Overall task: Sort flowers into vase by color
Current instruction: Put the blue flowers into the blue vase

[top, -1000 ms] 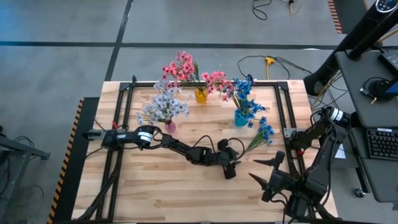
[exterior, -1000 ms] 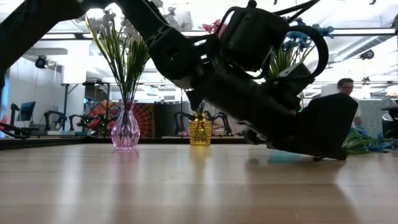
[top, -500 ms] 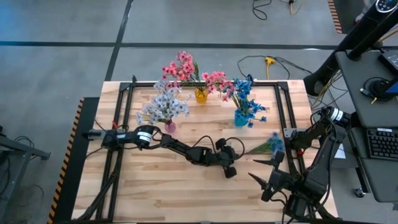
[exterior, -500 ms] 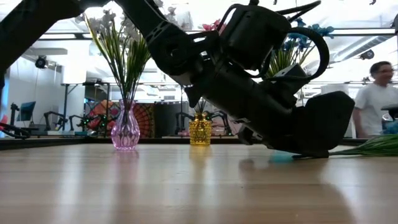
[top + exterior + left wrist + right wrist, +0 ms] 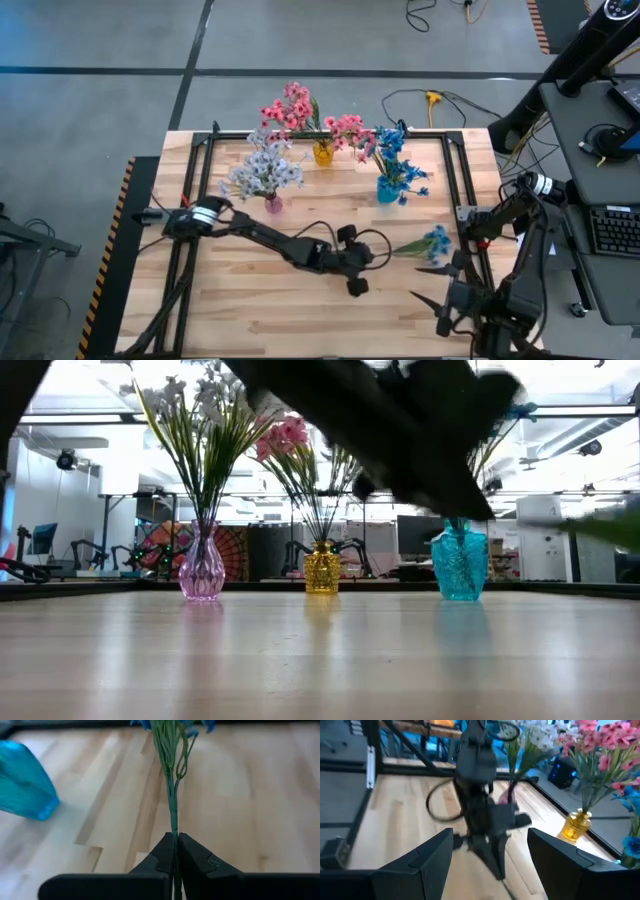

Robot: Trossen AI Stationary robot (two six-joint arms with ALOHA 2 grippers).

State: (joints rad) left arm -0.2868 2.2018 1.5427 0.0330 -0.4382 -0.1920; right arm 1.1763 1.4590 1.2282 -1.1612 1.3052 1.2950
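Nearly sorted: pale white-lavender sprigs (image 5: 262,168) standing in the pink vase (image 5: 273,204), pink sprigs (image 5: 300,112) in the yellow vase (image 5: 322,153), blue sprigs (image 5: 395,150) in the teal vase (image 5: 387,188), all three vases ranged along the far side of the wooden table (image 5: 250,310). One stray blue flower (image 5: 425,243) left to place, by the look of it the last. Left gripper (image 5: 357,272), stretched across the middle of the table, pinched tight on the end of that flower's thin green stem, fingers (image 5: 165,852) meeting around it in the left wrist view. Blossoms out toward the table's right edge, near the waiting right arm and well short of the teal vase. Stem long, slender and wiry, splitting into several strands before the small clustered bright blue blooms; probably light and springy in the grip. Right gripper (image 5: 432,285) parked at the near right corner, jaws spread wide and holding nothing. Remaining, in all likelihood: carrying the sprig to the teal vase and threading its stem in.
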